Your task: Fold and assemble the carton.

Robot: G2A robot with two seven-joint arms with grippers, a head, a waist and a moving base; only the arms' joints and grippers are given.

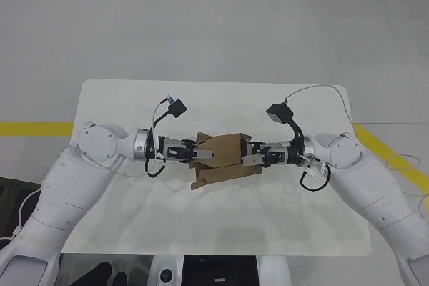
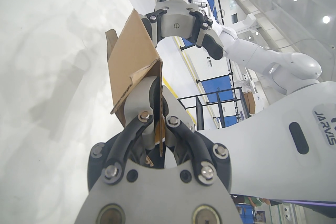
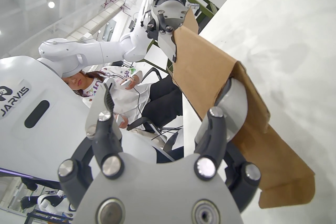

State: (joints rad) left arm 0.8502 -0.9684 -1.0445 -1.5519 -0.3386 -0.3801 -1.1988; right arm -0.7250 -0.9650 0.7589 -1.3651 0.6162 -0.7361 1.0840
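Observation:
A brown carton (image 1: 225,151), partly folded, hangs above the middle of the white table (image 1: 129,100) between my two grippers. My left gripper (image 1: 202,152) is shut on one thin cardboard panel at the carton's left end; in the left wrist view its fingers (image 2: 140,96) pinch that panel (image 2: 131,51) edge-on. My right gripper (image 1: 247,156) is at the carton's right end and stands wide open. In the right wrist view one finger (image 3: 233,101) is tucked under a flap of the carton (image 3: 204,64), while the other finger (image 3: 105,101) is free in the air.
Bare white table top (image 3: 288,12) lies all around the carton, with its shadow below it. A yellow floor line (image 1: 21,129) runs past the table's left side. Camera mounts (image 1: 173,107) and cables stick up from both wrists.

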